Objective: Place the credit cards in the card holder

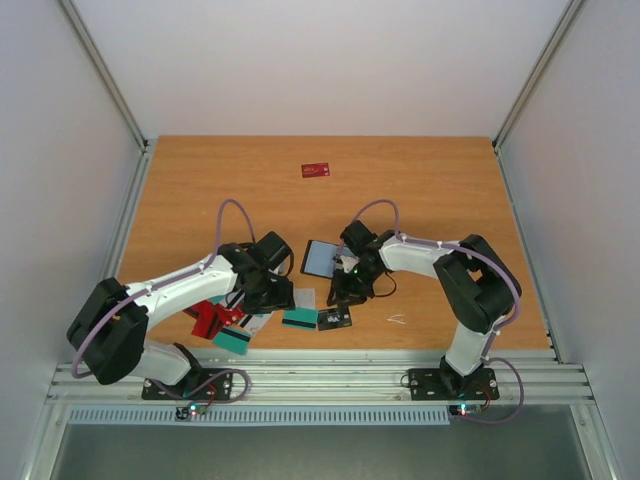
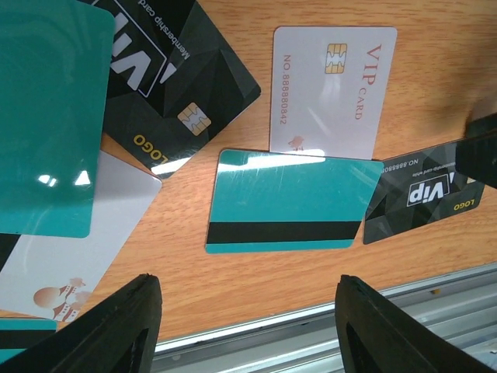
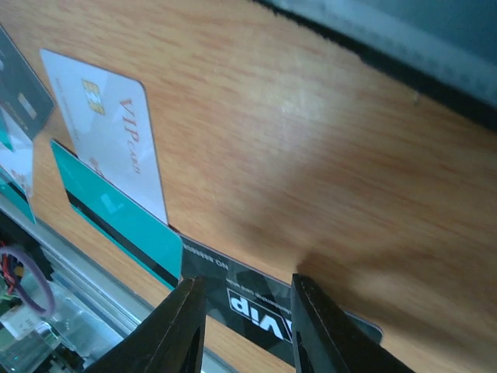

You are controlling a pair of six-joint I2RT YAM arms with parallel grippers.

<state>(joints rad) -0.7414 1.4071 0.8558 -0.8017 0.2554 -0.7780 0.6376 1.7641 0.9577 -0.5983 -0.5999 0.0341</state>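
The card holder (image 1: 318,258) lies open at mid-table, pale grey-blue inside, just behind my right gripper. Cards are scattered near the front edge. They include a teal striped card (image 2: 287,200), a white VIP card (image 2: 332,92) and a black VIP card (image 3: 250,305). Further left lie another black card (image 2: 175,85), a teal card (image 2: 50,116) and red cards (image 1: 212,320). My left gripper (image 2: 248,330) is open and empty, near the teal striped card. My right gripper (image 3: 245,330) is open with a narrow gap, its jaws over the black VIP card (image 1: 334,319).
A lone red card (image 1: 316,170) lies far back on the table. A small white scrap (image 1: 397,319) lies right of the black card. The metal rail (image 2: 326,318) runs along the table's front edge close to the cards.
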